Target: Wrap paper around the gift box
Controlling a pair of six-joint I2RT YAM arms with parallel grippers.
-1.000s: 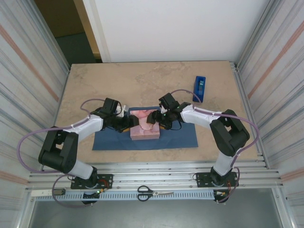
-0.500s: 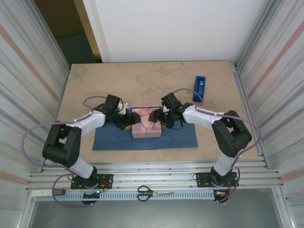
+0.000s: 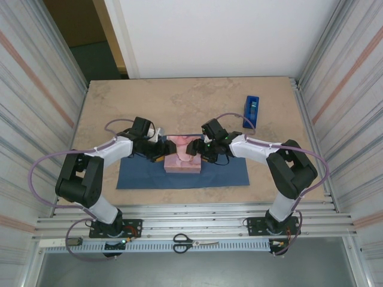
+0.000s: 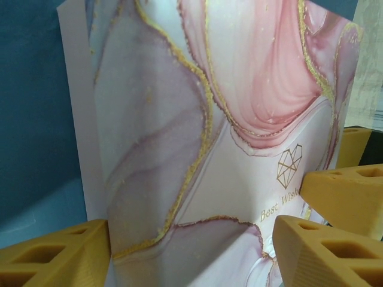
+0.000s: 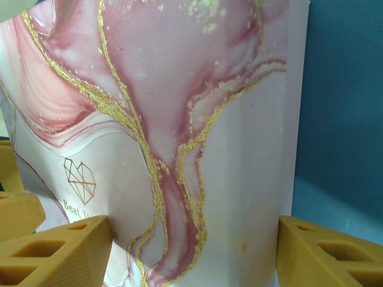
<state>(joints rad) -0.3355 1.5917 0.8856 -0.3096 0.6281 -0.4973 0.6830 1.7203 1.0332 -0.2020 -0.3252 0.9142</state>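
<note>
The flat square gift box (image 4: 215, 149) is marbled pink, white and mauve with glittery gold veins and a gold heart emblem. Mustard-yellow foam fingers (image 5: 54, 254) flank it. Beyond lies the dark navy paper sheet (image 3: 221, 173) on a beige marbled surface (image 3: 179, 101).

Beige marbled table (image 3: 179, 98); navy paper (image 3: 221, 173) flat near front; blue tape dispenser (image 3: 252, 112) far right.

Even bright light, soft shadows; wrist views sharp, slight glare.
</note>
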